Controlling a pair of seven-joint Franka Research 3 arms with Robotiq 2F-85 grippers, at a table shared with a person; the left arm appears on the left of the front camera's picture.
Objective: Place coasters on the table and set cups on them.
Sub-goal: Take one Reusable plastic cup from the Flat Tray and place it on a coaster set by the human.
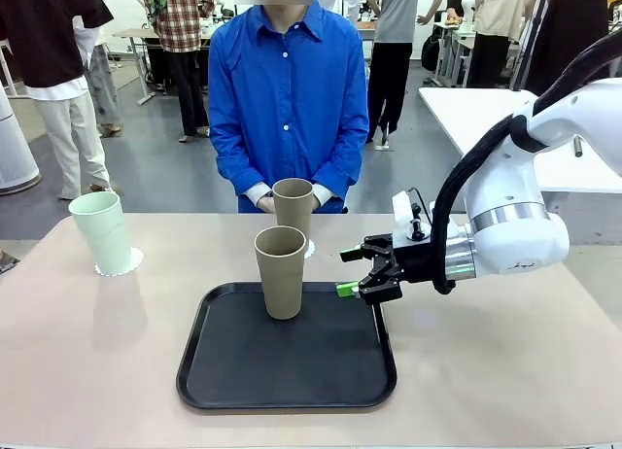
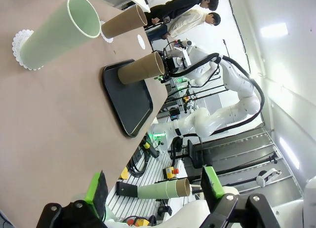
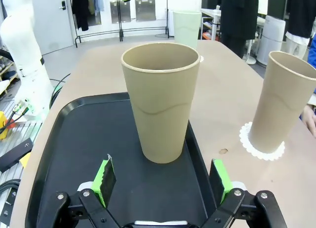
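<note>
Though no lettering reads anywhere, centre-frame stand: tan cup point(image 1: 281, 271) on black tray point(image 1: 233, 371), right gripper point(image 1: 356, 270) spread beside it, left gripper point(image 2: 153, 188) likewise spread.

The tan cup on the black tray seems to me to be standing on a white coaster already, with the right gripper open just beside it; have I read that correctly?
Not quite. The tan cup on the black tray stands directly on the tray, with no coaster under it, as the right wrist view shows. The rest holds: the right gripper is open just beside it.
</note>
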